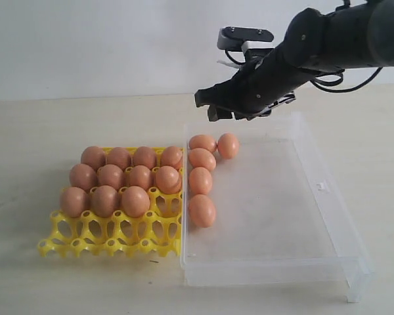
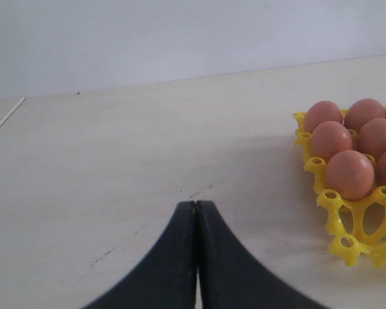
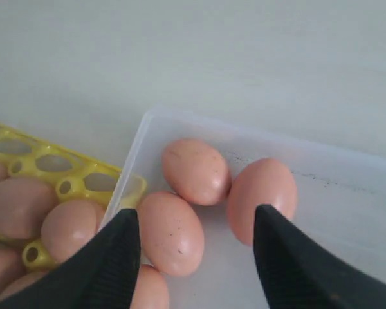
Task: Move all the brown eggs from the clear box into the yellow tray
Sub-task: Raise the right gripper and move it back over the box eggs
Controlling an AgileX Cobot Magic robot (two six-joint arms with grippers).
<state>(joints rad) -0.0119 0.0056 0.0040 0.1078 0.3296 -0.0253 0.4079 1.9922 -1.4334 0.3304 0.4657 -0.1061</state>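
Nearest the exterior camera lies the pale cream table (image 1: 85, 289), matt, with a few faint dark scuffs (the left wrist view shows them best). On it stand the yellow tray (image 1: 111, 237) on the left and the clear box (image 1: 269, 270) on the right. The tray's right edge is just against the box's left wall. The tray's front row of cups is empty, as is the right-hand cup of the row behind it. Eleven brown eggs (image 1: 135, 201) fill the rest: three, then four, then four, going back. Five more eggs lie inside the box. Four run in a line along its left wall from near to far, and the fifth sits beside the farthest one at the far left corner, touching it. A small clasp (image 1: 322, 187) sits on the box's right wall.

Above that far left corner hangs the right gripper (image 1: 210, 106), clear of the eggs, its black fingers (image 3: 116, 257) spread apart with nothing between them. Its wrist view looks down on the corner eggs through the gap. The left gripper (image 2: 195, 215) is over bare table with a corner of the tray nearby, its fingers pressed together on nothing. Behind everything, where the table ends, rises a plain white wall (image 1: 85, 46).
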